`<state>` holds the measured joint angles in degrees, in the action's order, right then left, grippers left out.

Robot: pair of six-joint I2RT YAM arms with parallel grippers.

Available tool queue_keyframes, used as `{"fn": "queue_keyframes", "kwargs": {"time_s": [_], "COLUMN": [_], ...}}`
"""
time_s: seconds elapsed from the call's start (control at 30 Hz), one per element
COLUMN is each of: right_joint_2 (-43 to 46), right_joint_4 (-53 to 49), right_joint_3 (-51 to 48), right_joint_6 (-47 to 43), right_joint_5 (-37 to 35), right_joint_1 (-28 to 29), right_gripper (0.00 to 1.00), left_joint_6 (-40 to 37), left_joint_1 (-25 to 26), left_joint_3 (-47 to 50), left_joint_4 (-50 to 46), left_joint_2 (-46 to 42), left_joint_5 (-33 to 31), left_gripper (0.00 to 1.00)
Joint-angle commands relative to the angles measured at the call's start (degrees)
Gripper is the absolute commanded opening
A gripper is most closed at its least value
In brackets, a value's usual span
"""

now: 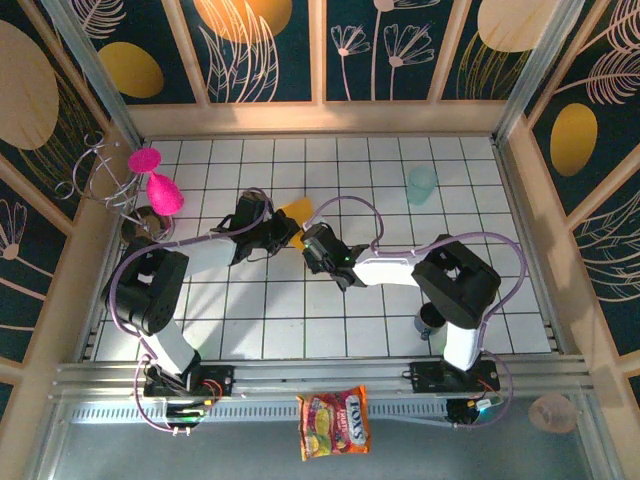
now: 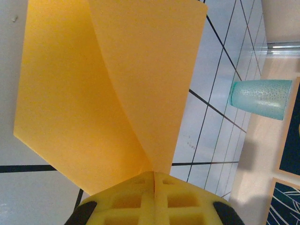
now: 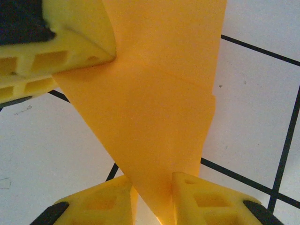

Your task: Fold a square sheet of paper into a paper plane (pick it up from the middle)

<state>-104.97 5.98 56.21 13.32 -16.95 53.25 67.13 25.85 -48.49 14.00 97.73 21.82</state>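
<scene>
Obs.: left gripper [image 2: 153,178] clamped on the paper [image 2: 108,93], sheet fanning out ahead of its jaws; right gripper [image 3: 153,194] slightly open astride the paper's tip, and should pinch squarely on the crease without pulling, lest it tear.

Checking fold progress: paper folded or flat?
Folded, loosely: the paper forms two panels meeting at a crease, pinched in the shut left gripper. The panels splay apart.
</scene>
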Motion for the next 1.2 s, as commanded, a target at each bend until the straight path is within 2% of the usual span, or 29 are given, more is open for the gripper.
{"fn": "queue_keyframes", "kwargs": {"time_s": [0.0, 0.13, 0.27, 0.4, 0.6, 0.8, 1.03, 1.17], "right_joint_2": [-1.06, -0.61, 0.40, 1.95, 4.25, 6.12, 5.87, 5.57], "right_joint_4": [-1.11, -1.25, -2.49, -4.24, -3.97, -1.33, 0.88, 2.56], "right_joint_3": [1.45, 1.08, 0.71, 0.12, -1.55, -3.40, -4.85, -5.40], "right_joint_6": [-0.72, -1.13, -2.23, -3.20, -3.80, -3.48, -4.32, -4.97], "right_joint_5": [-2.30, -2.30, -1.20, 3.52, 12.27, 20.89, 24.72, 25.21], "right_joint_1": [0.35, 0.36, 0.31, -0.88, -3.56, -6.76, -8.46, -8.61], "right_gripper": [0.23, 0.19, 0.12, 0.08, 0.06, 0.04, 0.05, 0.05], "left_joint_6": [-0.29, -1.34, -2.99, -6.11, -9.14, -5.53, 1.27, 1.77], "left_joint_1": [0.26, 0.22, -0.20, -1.45, -2.03, -2.05, -1.55, -0.84], "left_joint_3": [-1.76, -2.28, -3.40, -4.51, -2.45, 5.66, 12.89, 10.93], "left_joint_4": [-3.48, -5.26, -7.66, -11.63, -13.57, -5.41, 8.82, 10.35], "left_joint_2": [-0.56, -0.62, -0.74, -2.46, -7.85, -11.89, -7.65, -2.81], "left_joint_5": [-0.38, -1.63, -3.19, -6.35, -10.22, -8.16, -0.86, 1.06], "left_gripper": [0.04, 0.11, 0.31, 0.44, 0.52, 0.51, 0.29, 0.21]}}
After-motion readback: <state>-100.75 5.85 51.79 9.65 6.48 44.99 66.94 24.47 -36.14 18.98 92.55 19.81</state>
